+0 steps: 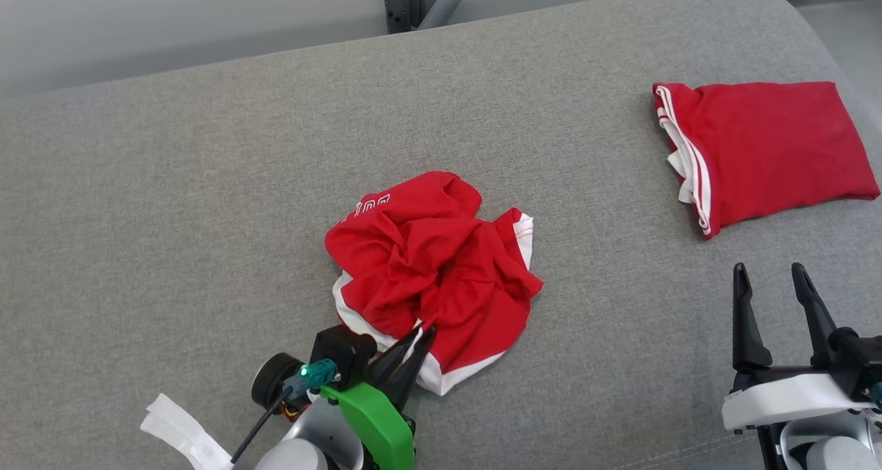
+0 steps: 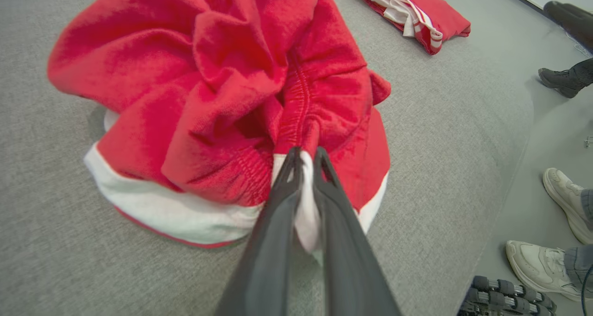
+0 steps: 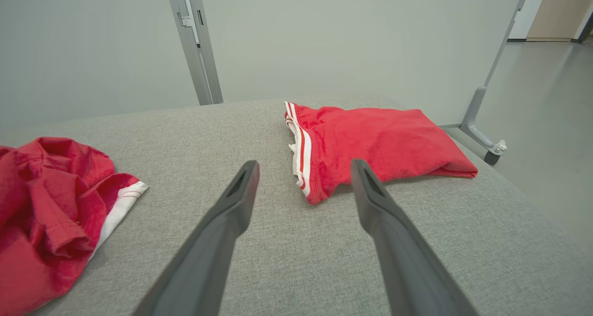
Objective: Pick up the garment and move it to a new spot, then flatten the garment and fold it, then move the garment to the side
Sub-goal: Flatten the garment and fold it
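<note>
1. Work surface: a grey padded surface [image 1: 207,215] spans the head view.
2. Task item: the crumpled red garment [image 1: 431,270] lies in a heap on this surface, near the centre of the head view and slightly toward 6 o'clock.
3. Left gripper [image 1: 422,332]: it sits at the 6 o'clock edge of the heap, with its fingers pointing toward 1 o'clock. The jaws are closed on the garment's white hem [image 2: 176,214]. In the left wrist view, white cloth is pinched between the two dark fingers.
4. Right gripper [image 1: 770,280]: it sits at 4 o'clock in the head view, with its fingers pointing toward 12 o'clock. The jaws are spread wide with nothing between them, well apart from the heap.
5. Secondary item: a folded red garment [image 1: 765,149] lies flat at 2 o'clock from the heap, well apart from it. Its white-striped edge faces 9 o'clock.
6. Surroundings: in the left wrist view, pale shoes [image 2: 533,265] stand on the floor at 4 o'clock, beyond the surface edge.
</note>
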Motion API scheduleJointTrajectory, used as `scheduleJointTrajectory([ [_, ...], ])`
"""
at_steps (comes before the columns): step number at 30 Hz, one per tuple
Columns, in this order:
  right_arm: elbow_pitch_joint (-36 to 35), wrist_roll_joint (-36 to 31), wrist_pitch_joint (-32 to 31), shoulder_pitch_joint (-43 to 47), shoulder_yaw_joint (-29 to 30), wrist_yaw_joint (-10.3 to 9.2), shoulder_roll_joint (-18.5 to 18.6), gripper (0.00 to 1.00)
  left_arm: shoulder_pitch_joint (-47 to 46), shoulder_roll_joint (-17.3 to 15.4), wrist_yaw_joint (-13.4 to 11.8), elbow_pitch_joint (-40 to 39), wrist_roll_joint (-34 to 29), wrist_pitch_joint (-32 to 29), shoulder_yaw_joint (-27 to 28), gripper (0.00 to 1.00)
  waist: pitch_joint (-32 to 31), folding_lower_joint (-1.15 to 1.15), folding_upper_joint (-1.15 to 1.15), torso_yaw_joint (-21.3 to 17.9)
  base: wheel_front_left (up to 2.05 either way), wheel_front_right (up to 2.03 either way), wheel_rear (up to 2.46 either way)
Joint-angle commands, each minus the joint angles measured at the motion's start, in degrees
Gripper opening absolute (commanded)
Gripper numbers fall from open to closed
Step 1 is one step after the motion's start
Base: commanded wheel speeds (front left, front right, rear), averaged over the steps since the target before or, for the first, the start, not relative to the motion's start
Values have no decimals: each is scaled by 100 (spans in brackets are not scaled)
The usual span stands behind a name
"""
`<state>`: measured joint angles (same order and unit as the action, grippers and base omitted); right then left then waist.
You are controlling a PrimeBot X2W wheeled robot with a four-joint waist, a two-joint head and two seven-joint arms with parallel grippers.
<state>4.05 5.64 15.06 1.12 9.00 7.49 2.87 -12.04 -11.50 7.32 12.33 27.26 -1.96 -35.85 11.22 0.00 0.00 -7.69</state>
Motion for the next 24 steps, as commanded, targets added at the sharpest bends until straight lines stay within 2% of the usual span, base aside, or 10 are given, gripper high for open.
scheduleJointTrajectory([
  [1, 16, 34, 13, -32, 19, 1, 7, 100, -77, -60, 11, -45, -46, -3, -56, 0, 6, 0, 0, 18, 0, 0, 0],
  [5, 19, 60, 13, -14, 49, 1, 8, 100, -43, -77, -6, -220, -212, 75, -246, 0, 3, 0, 0, 90, 0, 0, 0],
  [14, 16, 33, 13, -28, 67, 1, 8, 100, -73, -109, -267, -881, -1046, -90, -866, 0, 7, 0, 0, 328, 0, 0, 0],
  [20, 15, 40, 14, -132, 36, 1, 8, 100, -220, -61, -307, -624, -1514, -124, -1261, 1, 137, 0, 0, 433, 0, 0, 0],
  [22, 24, 32, 14, -161, 35, 1, 9, 100, -261, 6, -301, -369, -1569, -19, -1343, 16, 188, 0, 0, 456, 0, 0, 0],
  [24, 37, 31, 14, -185, 34, 1, 8, 100, -331, 54, -273, -84, -1626, 128, -1406, 40, 227, 0, 0, 462, 0, 0, 0],
])
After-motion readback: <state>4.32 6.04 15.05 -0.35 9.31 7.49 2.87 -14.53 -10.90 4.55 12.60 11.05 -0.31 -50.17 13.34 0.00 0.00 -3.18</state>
